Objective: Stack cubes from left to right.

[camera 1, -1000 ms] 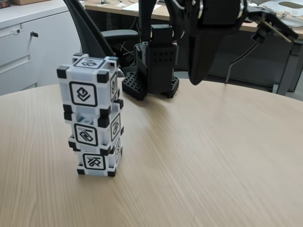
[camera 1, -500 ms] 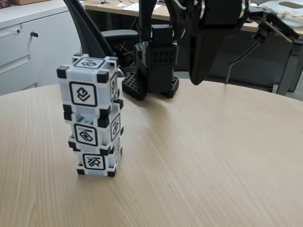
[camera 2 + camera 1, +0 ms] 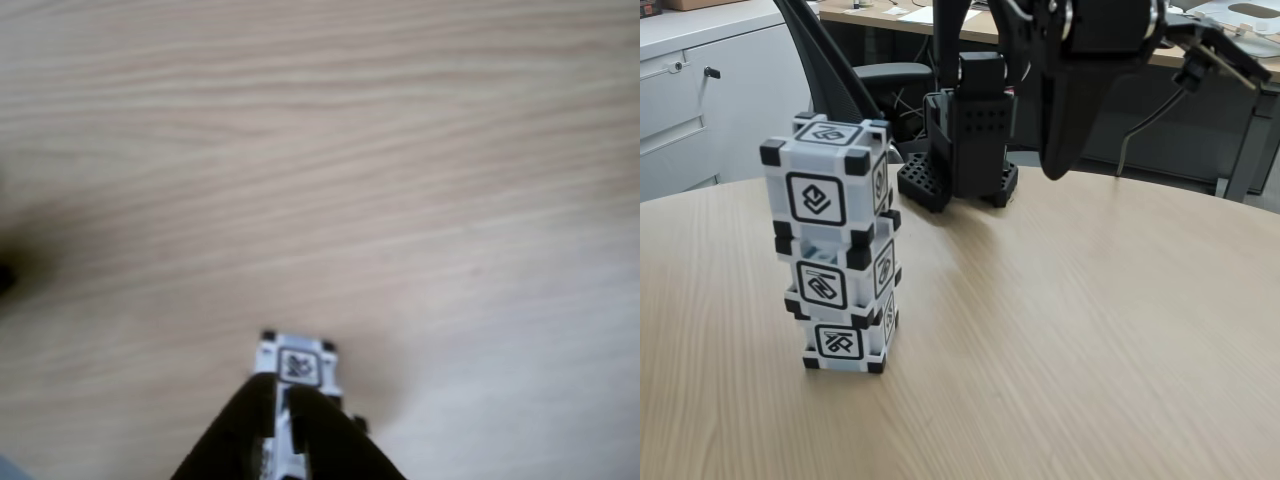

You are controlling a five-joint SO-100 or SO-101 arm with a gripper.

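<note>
Cubes [image 3: 838, 245] stand as one three-high column on the left part of the bench [image 3: 1060, 330] in the fixed view, bottom one touching the wood, middle and top each resting on the one below. The column's long axis is upright, with a slight twist between layers. The end effector [image 3: 1058, 150] hangs above the bench near the arm's base [image 3: 965, 150], so the stack lies to the left of it, well apart. In the other view the dark fingers [image 3: 300, 430] enter from the bottom edge, nearly together with a thin slit between them, holding nothing; the top of the stack [image 3: 297, 365] shows just beyond their tips, at about their height. The stacking looks done, so any coming move seems only to call for keeping clear of the column, since a brush against it could topple it. Compared with the earlier frames, nothing visibly differs: arm and stack are both in the same place.
</note>
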